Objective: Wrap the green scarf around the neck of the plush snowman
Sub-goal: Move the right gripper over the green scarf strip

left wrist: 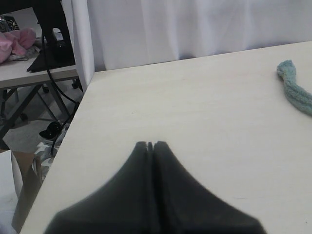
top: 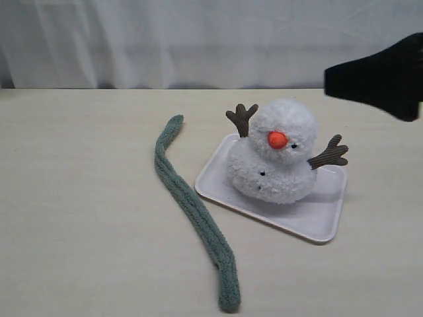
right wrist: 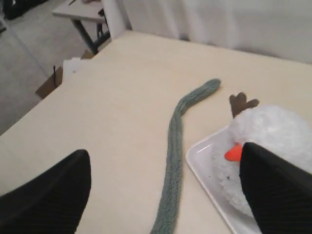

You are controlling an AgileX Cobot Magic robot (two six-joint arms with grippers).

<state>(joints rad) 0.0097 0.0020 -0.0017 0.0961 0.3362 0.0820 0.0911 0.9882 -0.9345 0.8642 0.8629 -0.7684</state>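
Opening on the exterior view: the snowman (top: 274,158) sits upright on a white tray (top: 324,221), right of centre, orange nose (top: 277,139) to the camera, brown twig arms out to either side. The scarf (top: 192,211) lies loose on the table (top: 79,218), a long curving strip from upper centre down to the bottom edge. It passes just beside the tray's left corner, clear of the plush. None of it is at the neck (top: 251,150) yet. Upper right, a dark blur, the right arm (top: 377,76), hangs well apart from the snowman; its jaws can't be made out from here.

Over to the left wrist view: the left gripper (left wrist: 149,145) fills the bottom centre over bare table (left wrist: 195,122), its two fingers pressed flat together with nothing between them. One rounded end of the scarf (left wrist: 295,87) peeks in at the right edge, well away.

Now the right wrist view: the right gripper (right wrist: 163,151) stands spread wide and empty, one black finger (right wrist: 48,195) lower left, the other lower right. Between them the scarf (right wrist: 175,126) snakes from the bottom edge up to centre. The snowman (right wrist: 278,126) on its tray (right wrist: 200,161) sits at the right, partly behind the right-hand finger.
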